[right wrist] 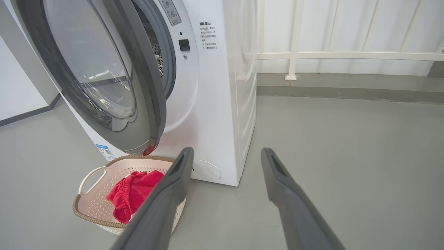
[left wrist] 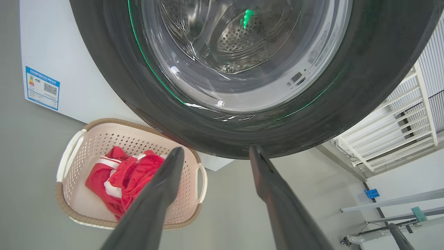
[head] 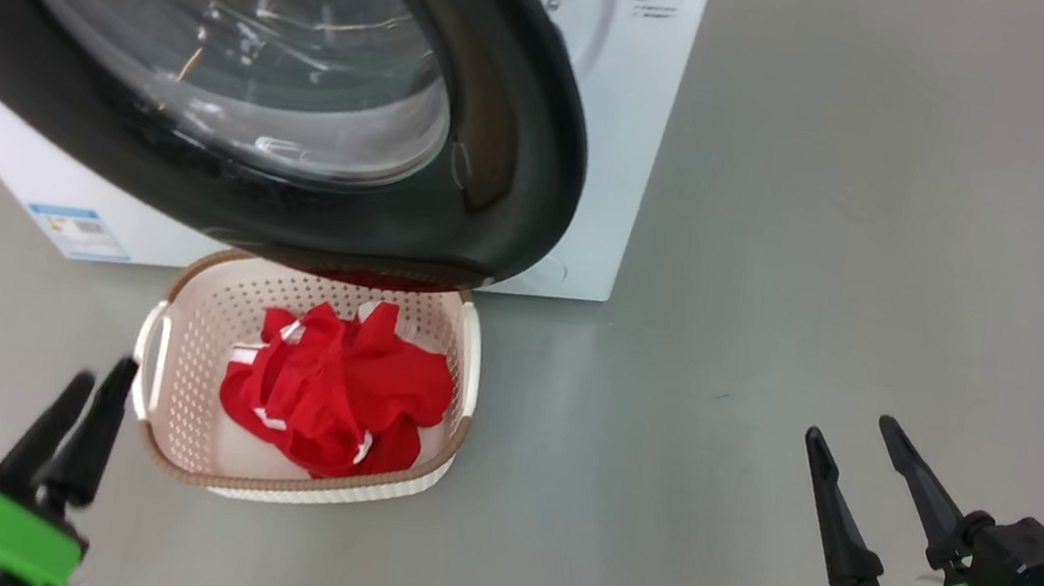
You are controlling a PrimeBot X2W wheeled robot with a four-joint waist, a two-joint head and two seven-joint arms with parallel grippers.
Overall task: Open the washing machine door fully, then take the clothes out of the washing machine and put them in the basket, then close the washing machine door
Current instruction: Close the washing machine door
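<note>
The bright red, white-trimmed clothes (head: 338,390) lie in the small cream perforated plastic basket (head: 205,322) just below the open, black-rimmed round glass washing machine door (head: 523,132), and with the left pincer (left wrist: 216,152) and right pincer (head: 850,429) both spread empty, a push on that glossy rim may slip and leave it unlatched.

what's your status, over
Left gripper and right gripper open, empty. Clothes in basket. Washing machine door open, not yet closed. Basket sits under door's lower edge.
</note>
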